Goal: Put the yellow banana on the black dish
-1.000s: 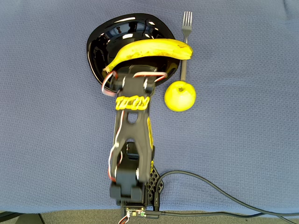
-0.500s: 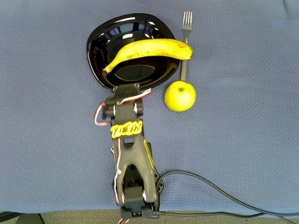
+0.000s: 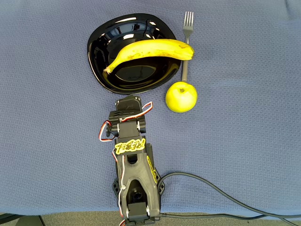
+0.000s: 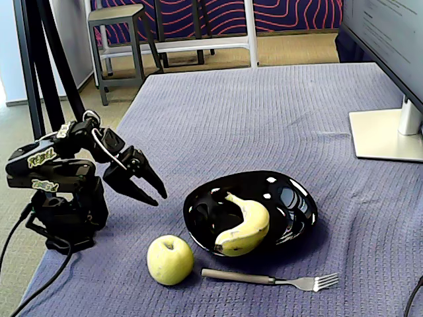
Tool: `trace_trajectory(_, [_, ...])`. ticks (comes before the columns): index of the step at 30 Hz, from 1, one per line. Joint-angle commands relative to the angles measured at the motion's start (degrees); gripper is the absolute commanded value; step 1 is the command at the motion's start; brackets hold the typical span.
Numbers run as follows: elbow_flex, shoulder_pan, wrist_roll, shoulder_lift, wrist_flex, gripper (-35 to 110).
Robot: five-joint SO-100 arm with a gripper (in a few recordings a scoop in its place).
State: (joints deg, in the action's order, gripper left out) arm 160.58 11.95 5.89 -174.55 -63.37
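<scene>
Glossy black shallow dish (image 3: 101,52) with a rounded-square outline sits on the blue-grey woven tablecloth (image 3: 244,122); using the dish as reference for everything else. The long curved bright-yellow banana (image 3: 149,51) lies in the dish, across the round well, brownish stem tip toward the dish's left side in the overhead view, its blunt end poking over the right rim. In the fixed view the banana (image 4: 243,228) rests inside the dish (image 4: 291,198) with one end up on the near rim. Nothing else in the dish apart from light reflections. Grey metal fork (image 3: 186,42) lies just outside the dish's right rim in the overhead view, tines pointing away from the arm; the banana's blunt end overlaps the fork handle from above, can't tell if they touch. Round yellow-green apple (image 3: 181,96) sits just off the dish's lower-right corner, at the fork's handle end, not in the dish; in the fixed view the apple (image 4: 170,259) is on the cloth in front of the dish, next to the fork (image 4: 271,279). Black two-finger gripper (image 4: 153,194) hangs above the cloth to the left of the dish in the fixed view, clear of the rim, fingers slightly parted, holding nothing. From overhead the gripper (image 3: 128,100) is just below the dish's near rim.
</scene>
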Motion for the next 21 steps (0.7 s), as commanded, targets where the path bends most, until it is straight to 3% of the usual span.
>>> trace_trajectory(1, [1.85,-0.70,0.62,-2.46,1.67,0])
trace_trajectory(12, [4.13,-3.52,-2.99,-0.88,5.62,0])
trace_trajectory(21, [5.89,-4.83,-0.26,-1.49,7.73,0])
